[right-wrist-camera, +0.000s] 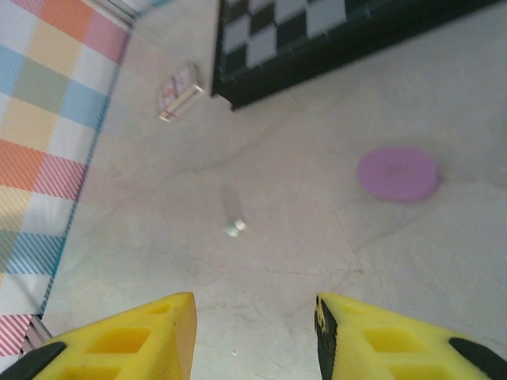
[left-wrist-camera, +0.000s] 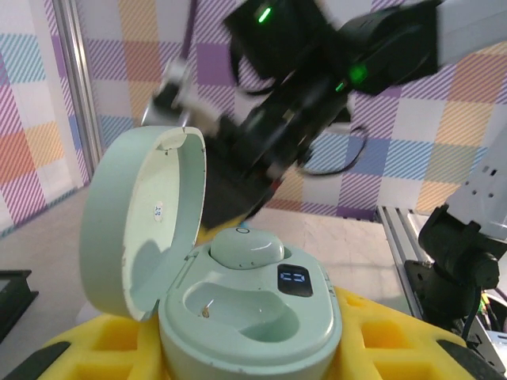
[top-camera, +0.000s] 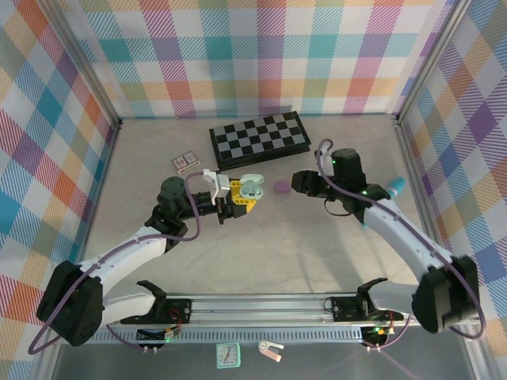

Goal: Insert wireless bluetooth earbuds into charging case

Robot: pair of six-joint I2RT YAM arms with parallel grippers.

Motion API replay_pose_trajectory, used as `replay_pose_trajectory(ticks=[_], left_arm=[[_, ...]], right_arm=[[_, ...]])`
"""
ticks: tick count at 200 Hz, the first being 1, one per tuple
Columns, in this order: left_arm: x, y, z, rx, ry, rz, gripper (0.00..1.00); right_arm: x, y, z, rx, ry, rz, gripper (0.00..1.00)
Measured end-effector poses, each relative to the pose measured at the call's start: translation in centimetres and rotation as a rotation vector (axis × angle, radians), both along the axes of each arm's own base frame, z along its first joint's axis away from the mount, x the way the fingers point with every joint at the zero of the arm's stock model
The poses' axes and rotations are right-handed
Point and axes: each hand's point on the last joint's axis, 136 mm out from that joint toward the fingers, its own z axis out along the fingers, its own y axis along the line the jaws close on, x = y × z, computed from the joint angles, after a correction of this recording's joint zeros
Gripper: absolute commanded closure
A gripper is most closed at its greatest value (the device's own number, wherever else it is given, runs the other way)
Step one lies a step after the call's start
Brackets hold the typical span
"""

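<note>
Mint, glossy pebble-shaped charging case [left-wrist-camera: 253,317] — lid up — clamped in left hand [top-camera: 244,196]; right hand [right-wrist-camera: 255,332] apart.

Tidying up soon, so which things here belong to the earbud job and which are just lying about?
Job: mint case, seated earbud, loose earbud, lilac case.
Lying about: chessboard, card box, clock.

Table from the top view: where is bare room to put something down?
Free: the wide table between the left arm and the right arm, before the near rail; also left of the small box. Crowded: from the chessboard to the mint case and lilac disc.
</note>
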Motion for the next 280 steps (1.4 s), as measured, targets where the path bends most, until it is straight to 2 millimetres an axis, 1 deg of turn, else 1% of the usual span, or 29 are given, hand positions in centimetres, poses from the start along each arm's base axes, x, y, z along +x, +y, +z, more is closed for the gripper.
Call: replay_pose_trajectory(ticks=[12,20,34,67,97,111,135,168,192,212,243,280], left_arm=[[-0.4,0.3,0.7,-0.013,-0.014,0.0,0.68],[-0.7,0.4,1.3,-0.022,-0.027,0.0,0.68],[-1.3,0.8,2.2,-0.036,-0.047,-0.001,0.68],[-2.9,1.7,3.9,-0.053,-0.079,0.0,0.68],[-3.9,2.4,4.5,-0.05,-0.08,0.012,0.68],[-4.4,2.8,4.6,-0.044,-0.08,0.02,0.68],[-5.1,3.4,4.7,-0.032,-0.078,0.038,0.68],[-5.8,4.3,4.8,-0.018,-0.081,0.071,0.68],[-5.8,4.9,4.8,-0.007,-0.07,0.11,0.69],[-5.2,5.5,4.8,0.009,-0.055,0.154,0.69],[-3.5,7.1,4.4,0.028,-0.028,0.243,0.69],[-2.6,8.5,4.6,0.022,-0.021,0.304,0.68]], right_arm=[[0.6,0.6,-1.8,-0.019,0.055,0.006,0.58],[1.0,1.3,-3.0,-0.038,0.088,0.024,0.57],[1.7,3.0,-4.2,-0.073,0.116,0.071,0.58],[3.4,7.4,-5.5,-0.16,0.105,0.221,0.57],[4.6,11.0,-7.1,-0.269,0.098,0.339,0.58],[4.7,12.5,-8.0,-0.32,0.089,0.387,0.59],[4.4,14.8,-9.4,-0.393,0.077,0.466,0.59],[4.0,16.6,-10.8,-0.46,0.056,0.539,0.59],[4.0,17.2,-11.7,-0.496,0.034,0.573,0.6],[3.9,17.5,-12.4,-0.538,0.017,0.603,0.6],[4.2,18.3,-13.0,-0.61,-0.025,0.638,0.6],[3.2,19.6,-13.8,-0.679,-0.06,0.706,0.61]])
